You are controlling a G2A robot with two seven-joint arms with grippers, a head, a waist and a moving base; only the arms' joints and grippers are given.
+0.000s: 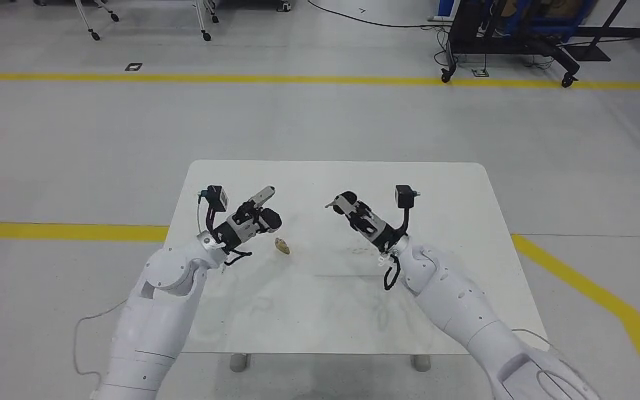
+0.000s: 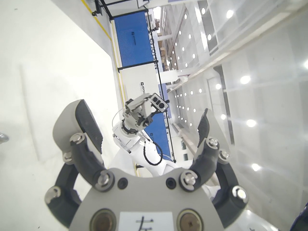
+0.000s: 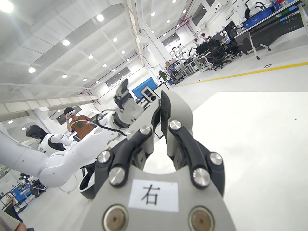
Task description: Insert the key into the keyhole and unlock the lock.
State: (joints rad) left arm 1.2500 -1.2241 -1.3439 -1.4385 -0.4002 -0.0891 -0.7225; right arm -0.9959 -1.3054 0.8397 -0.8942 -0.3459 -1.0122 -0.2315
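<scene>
Lying slantwise on the counter (image 1: pixel 440 300), the brass lock (image 1: pixel 284 245) rests near the spread left pincer (image 1: pixel 268 207); the right pincer (image 1: pixel 337 203) is pinched together, empty.

Bright, even light from round ceiling lamps (image 3: pixel 66 42); the white tabletop (image 1: pixel 330 310) glares, shadows lie faint, and wrist views bend at edges.

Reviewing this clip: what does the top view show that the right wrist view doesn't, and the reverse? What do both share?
Top view adds a small brass-coloured object, likely the lock, lying on the table between the arms. Right wrist view adds a close look at the right hand, its pads pressed together, plus ceiling lights and office chairs behind. Both share the white table, the left hand over it, and a yellow floor line.
</scene>
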